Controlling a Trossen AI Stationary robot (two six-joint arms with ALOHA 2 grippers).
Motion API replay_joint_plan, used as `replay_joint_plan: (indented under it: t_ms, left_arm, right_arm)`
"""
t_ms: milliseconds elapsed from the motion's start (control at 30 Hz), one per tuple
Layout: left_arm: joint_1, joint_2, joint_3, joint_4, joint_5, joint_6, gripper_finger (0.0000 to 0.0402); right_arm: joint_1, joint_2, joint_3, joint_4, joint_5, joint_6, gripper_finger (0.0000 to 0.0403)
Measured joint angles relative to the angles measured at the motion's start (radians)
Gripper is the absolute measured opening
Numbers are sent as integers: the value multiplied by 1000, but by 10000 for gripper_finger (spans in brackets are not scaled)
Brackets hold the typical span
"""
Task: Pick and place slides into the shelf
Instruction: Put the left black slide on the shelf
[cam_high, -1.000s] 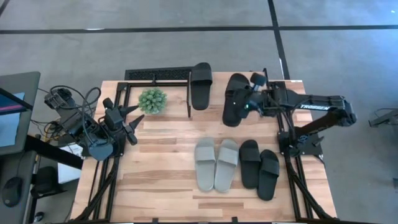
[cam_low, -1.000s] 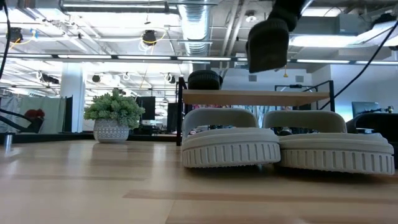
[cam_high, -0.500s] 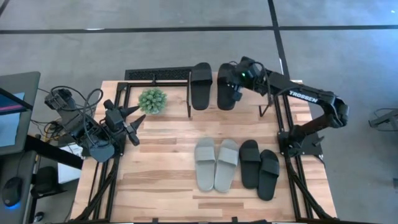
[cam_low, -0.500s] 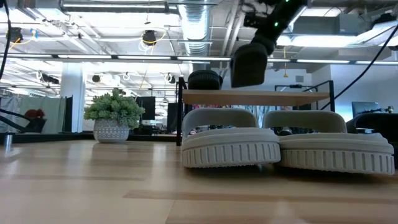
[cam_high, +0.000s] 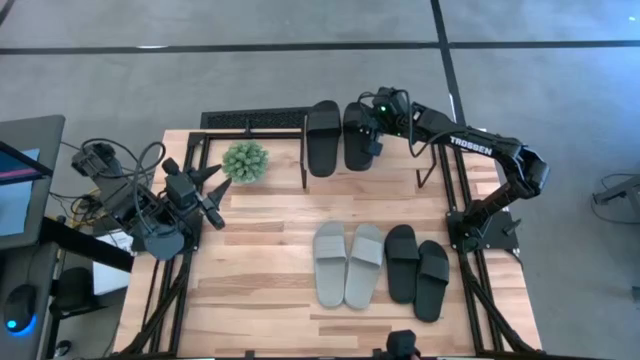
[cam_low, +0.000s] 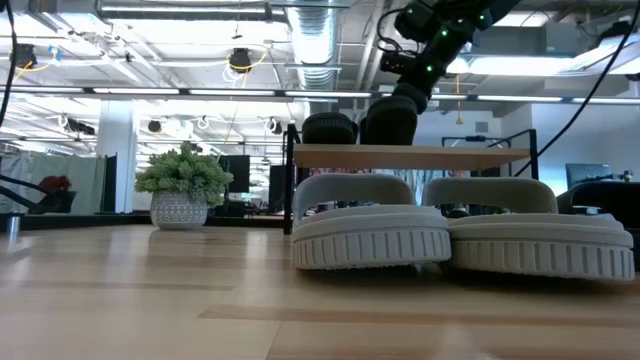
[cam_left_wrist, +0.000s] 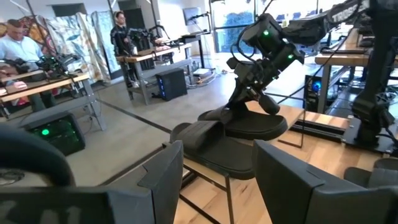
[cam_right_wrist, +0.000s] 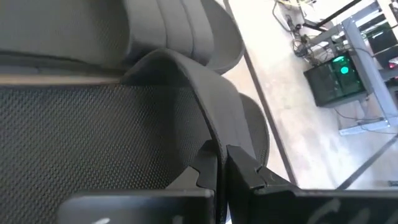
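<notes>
The shelf (cam_low: 410, 156) stands at the table's far side, and one black slide (cam_high: 323, 137) lies on its top board. My right gripper (cam_high: 374, 128) is shut on a second black slide (cam_high: 357, 135), which is right beside the first and low over or on the board (cam_low: 388, 122). The grey pair (cam_high: 348, 262) and the other black pair (cam_high: 417, 268) lie soles down on the table, nearer the front. My left gripper (cam_high: 207, 192) is open and empty at the table's left edge. My right gripper pinches the black slide's strap at its edge (cam_right_wrist: 208, 134) between its two fingers (cam_right_wrist: 205, 168). It comes from above, slanting in from the table's right. The slide lies level, sole down, alongside the other black slide. I cannot tell whether its sole touches the board.
A small potted plant (cam_high: 245, 160) stands on the table left of the shelf. The shelf's thin black legs (cam_high: 305, 160) stand beside it. Black arm frames run along both table sides. There is free board on the shelf's right part (cam_high: 400, 160).
My right gripper has carried the black slide toward the table's far left and down, from high above the shelf to its top board. The slide has turned from a slant to lie parallel beside the other black slide. The gripper has stayed shut.
</notes>
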Motion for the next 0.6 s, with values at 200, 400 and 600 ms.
replay_joint_plan:
  t_ms: [200, 400, 600]
  left_arm:
    - [32, 0, 0, 0, 3, 0, 181]
    - [45, 0, 0, 0, 9, -1, 181]
    - [44, 0, 0, 0, 19, -14, 181]
  right_arm:
    - [-12, 23, 2, 20, -46, -11, 1]
    - [2, 59, 3, 37, -55, -18, 1]
    - [14, 71, 4, 41, -60, -37, 1]
